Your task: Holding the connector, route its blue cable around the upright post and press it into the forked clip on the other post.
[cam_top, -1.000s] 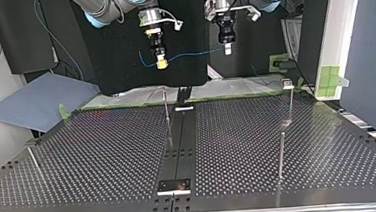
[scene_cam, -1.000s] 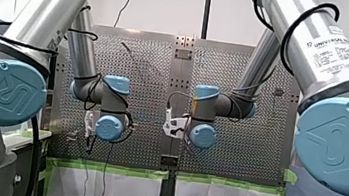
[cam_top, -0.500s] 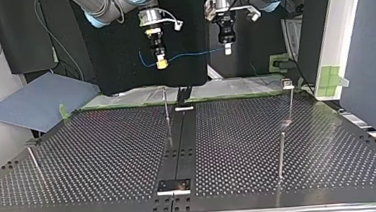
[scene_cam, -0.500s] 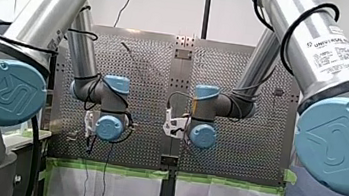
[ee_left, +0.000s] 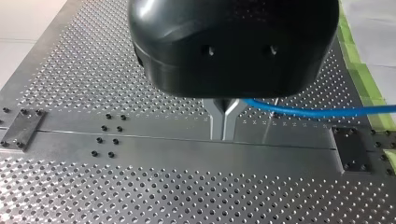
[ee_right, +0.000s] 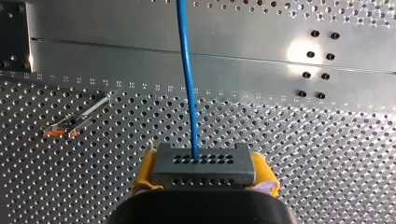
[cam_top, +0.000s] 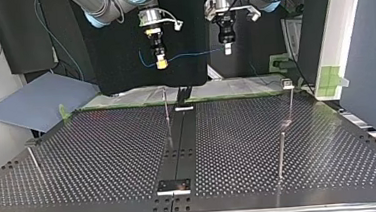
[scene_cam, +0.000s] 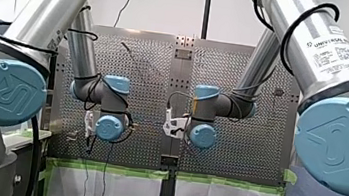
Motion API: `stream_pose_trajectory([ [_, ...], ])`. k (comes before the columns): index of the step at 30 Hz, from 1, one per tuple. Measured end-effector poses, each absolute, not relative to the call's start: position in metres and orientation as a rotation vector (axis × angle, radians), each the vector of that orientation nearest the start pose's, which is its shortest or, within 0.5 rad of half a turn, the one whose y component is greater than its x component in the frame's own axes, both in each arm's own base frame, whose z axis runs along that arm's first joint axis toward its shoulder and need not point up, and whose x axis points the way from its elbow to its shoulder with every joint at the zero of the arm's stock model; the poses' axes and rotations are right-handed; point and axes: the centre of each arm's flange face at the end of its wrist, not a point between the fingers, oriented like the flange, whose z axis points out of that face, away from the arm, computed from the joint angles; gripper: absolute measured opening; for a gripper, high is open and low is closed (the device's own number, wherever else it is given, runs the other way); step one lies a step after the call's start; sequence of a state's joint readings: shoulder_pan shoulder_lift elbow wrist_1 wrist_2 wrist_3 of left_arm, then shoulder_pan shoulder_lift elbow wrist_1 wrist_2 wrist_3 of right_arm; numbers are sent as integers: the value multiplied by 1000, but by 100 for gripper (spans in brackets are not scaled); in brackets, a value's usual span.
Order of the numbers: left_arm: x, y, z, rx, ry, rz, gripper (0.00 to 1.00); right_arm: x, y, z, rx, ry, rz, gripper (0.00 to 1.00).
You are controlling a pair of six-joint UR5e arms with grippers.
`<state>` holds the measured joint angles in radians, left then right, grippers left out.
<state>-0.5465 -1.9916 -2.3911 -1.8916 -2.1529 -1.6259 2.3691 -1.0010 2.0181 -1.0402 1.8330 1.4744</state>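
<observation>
Above the perforated table (cam_top: 104, 157), my right gripper (ee_right: 204, 171) clamps the connector (ee_right: 204, 164) between yellow pads (ee_right: 143, 173), and its blue cable (ee_right: 187, 84) runs to my left gripper (ee_left: 223, 133), whose metal fingers (ee_left: 215, 120) are closed on it.

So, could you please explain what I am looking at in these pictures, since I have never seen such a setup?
These are two robot arms above a perforated metal table. One camera looks from behind the arms, one faces them across the table, and one sits on each wrist. My right hand, with yellow pads, holds a grey connector. Its blue cable runs across to my left hand, which grips it. Thin upright posts stand on the table; the cable is not yet around any.
</observation>
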Motion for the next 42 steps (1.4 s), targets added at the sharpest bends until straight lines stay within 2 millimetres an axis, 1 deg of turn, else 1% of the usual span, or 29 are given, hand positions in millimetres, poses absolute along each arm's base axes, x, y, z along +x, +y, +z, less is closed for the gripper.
stream_pose_trajectory([
  [18,288,-267,80,-75,1562,-19,0,457,-296,89,1589,-812,1543,0],
  [21,293,-266,84,-80,1555,-9,0,457,-297,89,1589,-812,1539,0],
  [23,300,-265,90,-85,1546,5,0,456,-302,86,1588,-818,1516,0],
  [27,317,-262,105,-95,1524,41,0,449,-321,77,1583,-844,1439,0],
  [29,321,-260,112,-92,1519,59,0,447,-331,71,1583,-862,1403,0],
  [32,323,-258,120,-75,1521,87,0,447,-338,63,1594,-877,1368,0],
  [36,322,-257,123,-43,1531,122,0,446,-339,45,1640,-891,1321,0],
  [40,322,-257,124,-29,1534,137,0,441,-335,26,1695,-902,1270,0],
  [42,322,-257,124,-27,1534,139,0,439,-333,20,1715,-906,1252,0],
])
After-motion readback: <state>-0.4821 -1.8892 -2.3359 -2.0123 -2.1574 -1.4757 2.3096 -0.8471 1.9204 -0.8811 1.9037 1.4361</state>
